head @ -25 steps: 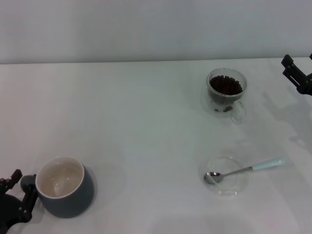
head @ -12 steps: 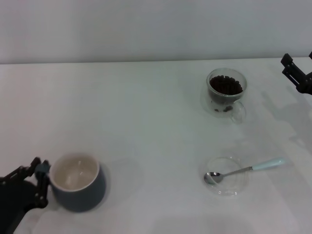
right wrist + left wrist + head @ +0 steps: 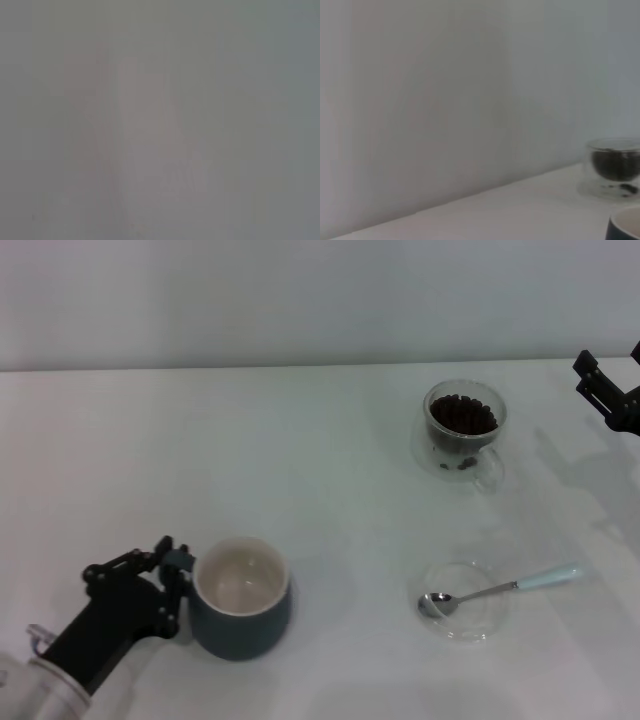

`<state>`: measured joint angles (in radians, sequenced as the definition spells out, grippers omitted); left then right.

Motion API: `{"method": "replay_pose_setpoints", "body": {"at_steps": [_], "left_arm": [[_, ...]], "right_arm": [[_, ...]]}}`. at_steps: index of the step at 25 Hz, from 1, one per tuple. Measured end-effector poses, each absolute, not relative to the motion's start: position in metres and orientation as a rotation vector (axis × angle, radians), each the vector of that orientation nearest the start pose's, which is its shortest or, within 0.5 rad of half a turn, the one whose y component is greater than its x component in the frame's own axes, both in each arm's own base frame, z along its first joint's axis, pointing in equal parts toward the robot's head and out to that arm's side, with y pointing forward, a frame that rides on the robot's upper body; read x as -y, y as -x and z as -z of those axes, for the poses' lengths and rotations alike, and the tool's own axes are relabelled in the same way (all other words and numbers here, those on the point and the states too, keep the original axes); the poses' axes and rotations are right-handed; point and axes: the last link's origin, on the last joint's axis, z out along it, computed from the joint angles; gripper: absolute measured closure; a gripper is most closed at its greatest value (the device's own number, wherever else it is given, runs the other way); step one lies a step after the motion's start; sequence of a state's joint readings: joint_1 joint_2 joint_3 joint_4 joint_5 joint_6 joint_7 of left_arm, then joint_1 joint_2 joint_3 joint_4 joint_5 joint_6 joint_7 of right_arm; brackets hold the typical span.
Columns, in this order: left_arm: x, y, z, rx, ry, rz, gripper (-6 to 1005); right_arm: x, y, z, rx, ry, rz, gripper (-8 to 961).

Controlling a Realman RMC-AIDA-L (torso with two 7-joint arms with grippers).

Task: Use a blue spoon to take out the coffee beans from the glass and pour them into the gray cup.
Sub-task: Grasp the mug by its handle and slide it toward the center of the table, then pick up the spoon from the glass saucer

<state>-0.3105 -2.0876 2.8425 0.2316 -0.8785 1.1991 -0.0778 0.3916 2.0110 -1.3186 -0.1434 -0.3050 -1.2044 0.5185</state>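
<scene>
Head view: the left gripper is down low on the table's near left side, and its fingers are clamped on the handle side of the gray cup. The cup stands upright with its white inside showing. Far across the table on the right sits the glass, full of coffee beans. Nearer, the blue spoon lies with its shiny bowl on a flat clear saucer. The right gripper is at the far right edge, well apart from the glass. Its fingers stand wide open.
</scene>
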Motion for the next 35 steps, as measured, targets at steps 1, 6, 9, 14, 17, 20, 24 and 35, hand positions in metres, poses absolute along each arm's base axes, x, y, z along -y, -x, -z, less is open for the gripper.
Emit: {"method": "replay_pose_setpoints", "body": {"at_steps": [1,6,9,14,17,20,24,35], "left_arm": [[-0.25,0.311,0.098,0.414,2.103,0.646,871],[-0.248,0.306,0.105,0.361,2.162,0.632,871],[-0.245,0.306,0.106,0.37,2.159,0.636,871],[-0.24,0.31,0.105,0.395,2.142,0.632,853],[-0.236,0.312,0.105,0.413,2.135,0.632,800],[-0.232,0.314,0.104,0.428,2.121,0.638,726],[-0.226,0.317,0.101,0.44,2.1,0.653,572],[-0.185,0.337,0.078,0.511,1.935,0.699,275]], "right_arm": [[-0.328,-0.352,-0.031,-0.606,1.664,-0.808,95],[-0.326,-0.353,-0.032,-0.604,1.664,-0.808,95],[-0.325,-0.353,-0.031,-0.605,1.665,-0.807,95],[-0.324,-0.354,-0.031,-0.604,1.666,-0.806,95],[-0.324,-0.354,-0.032,-0.603,1.666,-0.806,95],[-0.324,-0.354,-0.032,-0.603,1.666,-0.806,95],[-0.324,-0.354,-0.032,-0.605,1.666,-0.808,96],[-0.301,-0.381,-0.045,-0.858,1.561,-0.928,96]]}}
